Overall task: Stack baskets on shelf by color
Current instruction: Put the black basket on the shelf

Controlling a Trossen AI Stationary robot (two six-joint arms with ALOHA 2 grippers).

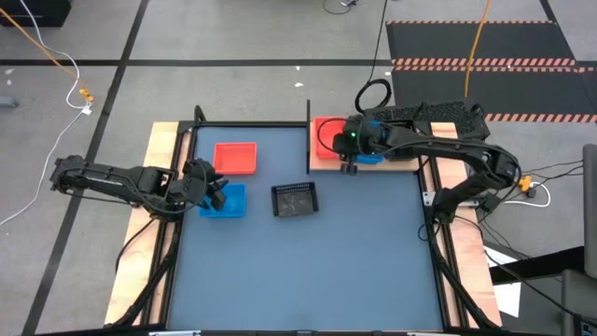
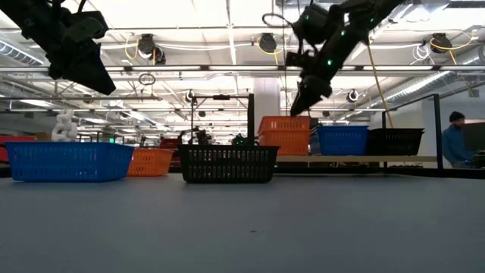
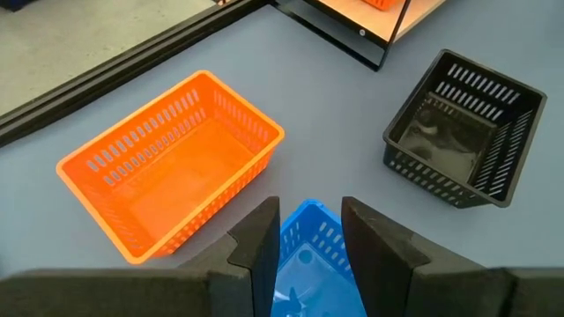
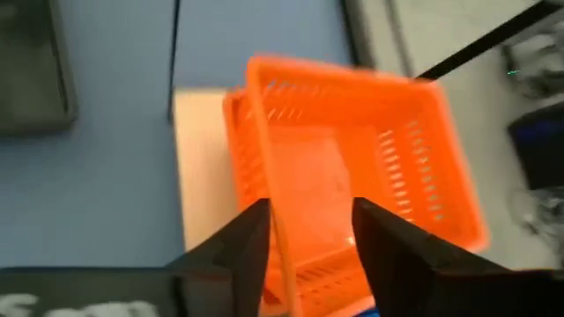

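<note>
Right gripper above the orange stack on the shelf, left gripper over a blue basket

The right gripper [image 4: 310, 233] hangs above the shelf [image 1: 328, 164], its jaws parted astride the near wall of the top orange basket [image 4: 352, 167], which sits tilted in the orange one under it; whether they touch it cannot be told. A blue shelf basket [image 2: 342, 140] and a black shelf basket [image 2: 395, 141] stand beside that stack. The left gripper [image 3: 308, 242] hovers with jaws open over the blue basket [image 1: 224, 202] on the tabletop [image 1: 308, 271]. Near it lie a loose orange basket [image 1: 235, 158] and a black mesh basket [image 1: 295, 199], apart from each other.
</note>
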